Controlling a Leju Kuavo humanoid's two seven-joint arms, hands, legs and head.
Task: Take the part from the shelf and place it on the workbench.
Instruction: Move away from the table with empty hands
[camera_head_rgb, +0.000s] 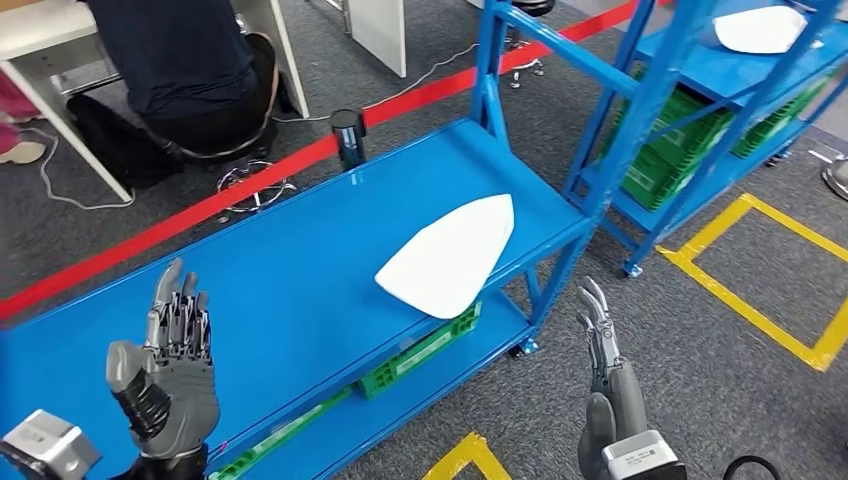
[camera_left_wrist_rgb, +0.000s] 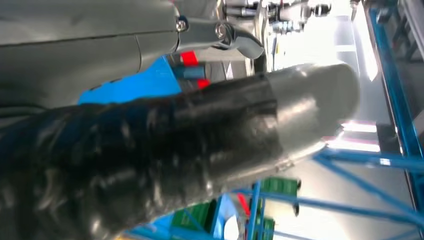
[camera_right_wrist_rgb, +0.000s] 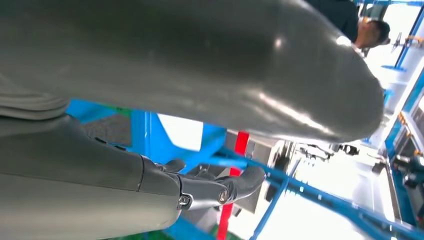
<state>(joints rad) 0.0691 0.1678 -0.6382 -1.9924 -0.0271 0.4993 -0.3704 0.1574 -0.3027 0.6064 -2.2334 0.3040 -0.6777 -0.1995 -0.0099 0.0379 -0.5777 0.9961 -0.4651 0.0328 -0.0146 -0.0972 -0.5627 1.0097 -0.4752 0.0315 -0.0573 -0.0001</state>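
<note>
Since nothing is held in either of my hands, I judge the task to stand at its opening step: the part has not been picked up, and both the lift and the placing on the counter are left to do.

My left robot hand (camera_head_rgb: 165, 375) is raised above the near end of the blue shelf (camera_head_rgb: 290, 290), palm turned inward, fingers apart and pointing up, gripping nothing. My right robot hand (camera_head_rgb: 608, 385) hangs past the shelf's end, over the grey carpet (camera_head_rgb: 690, 330), fingers extended and close together; it has hold of nothing. Neither hand touches the part.

The white part (camera_head_rgb: 447, 255) lies flat on the shelf's top level, toward its right end, with one edge at or slightly over the front lip. It is a thin, smooth sheet-like piece, broad and rounded at the near end, tapering to a narrower tip at the far end. No markings show on it. It sits between my two hands, nearer the right one.

A second, similar white piece (camera_head_rgb: 760, 28) rests on the further blue rack (camera_head_rgb: 680, 60). Green crates (camera_head_rgb: 425, 350) sit on the lower level. A seated person (camera_head_rgb: 180, 70) is beyond the red barrier tape (camera_head_rgb: 250, 185).
</note>
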